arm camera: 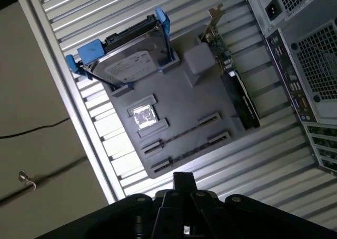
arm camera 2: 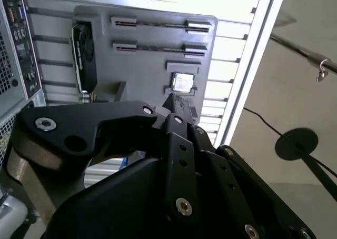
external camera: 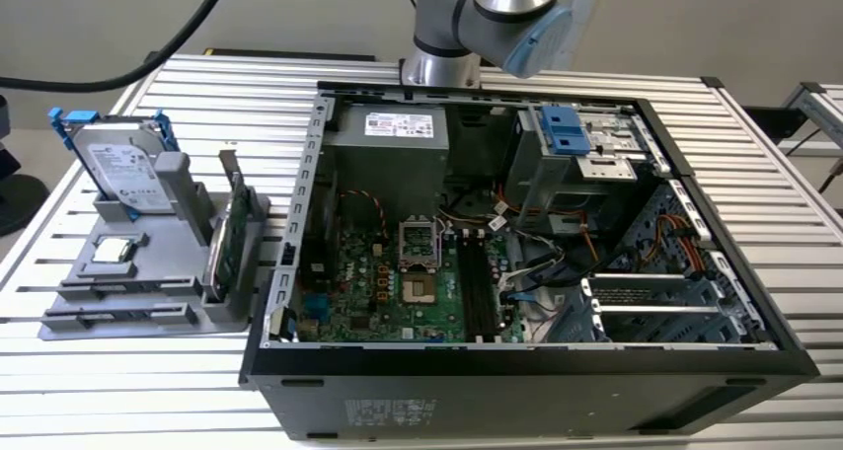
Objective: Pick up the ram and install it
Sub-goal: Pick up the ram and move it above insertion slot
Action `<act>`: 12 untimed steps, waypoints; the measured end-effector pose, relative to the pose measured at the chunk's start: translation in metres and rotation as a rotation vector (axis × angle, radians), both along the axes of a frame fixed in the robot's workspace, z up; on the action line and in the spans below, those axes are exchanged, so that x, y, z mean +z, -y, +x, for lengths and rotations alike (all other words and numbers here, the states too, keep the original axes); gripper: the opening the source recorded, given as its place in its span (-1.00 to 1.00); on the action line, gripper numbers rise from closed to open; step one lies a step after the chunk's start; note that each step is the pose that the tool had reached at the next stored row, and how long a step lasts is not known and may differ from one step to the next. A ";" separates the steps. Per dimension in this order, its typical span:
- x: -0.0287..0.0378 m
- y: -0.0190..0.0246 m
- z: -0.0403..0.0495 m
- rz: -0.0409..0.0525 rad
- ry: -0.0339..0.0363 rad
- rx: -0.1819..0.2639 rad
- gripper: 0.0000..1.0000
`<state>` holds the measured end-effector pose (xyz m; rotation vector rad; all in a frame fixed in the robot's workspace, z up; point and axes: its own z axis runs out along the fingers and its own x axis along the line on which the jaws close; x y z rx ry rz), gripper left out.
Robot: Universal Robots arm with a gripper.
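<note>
the ram (arm camera 2: 160,48) seems edge-on in the gray tray (arm camera 2: 147,76). gripper (arm camera 2: 178,107) hangs over it, openness unclear. a skewed pinch could slip.

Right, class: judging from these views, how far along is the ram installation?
Early, it seems. Done: nothing visible; the long black memory slots on the green motherboard look unfilled, though that is uncertain. In hand: the black tool hangs above the grey holder tray, touching nothing. Left: the ram, perhaps the thin dark strip in a tray slot, is not yet picked or seated.
</note>
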<state>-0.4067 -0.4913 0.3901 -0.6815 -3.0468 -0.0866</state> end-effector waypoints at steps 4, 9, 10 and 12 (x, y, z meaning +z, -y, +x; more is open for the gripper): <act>0.0000 0.0000 0.0000 0.0000 0.0000 -0.021 -1.00; 0.0000 0.0000 0.0000 0.0000 0.0000 -0.045 -1.00; 0.0000 0.0000 0.0000 0.0001 0.0000 -0.050 -1.00; 0.0000 0.0000 0.0000 0.0001 0.0000 -0.059 -1.00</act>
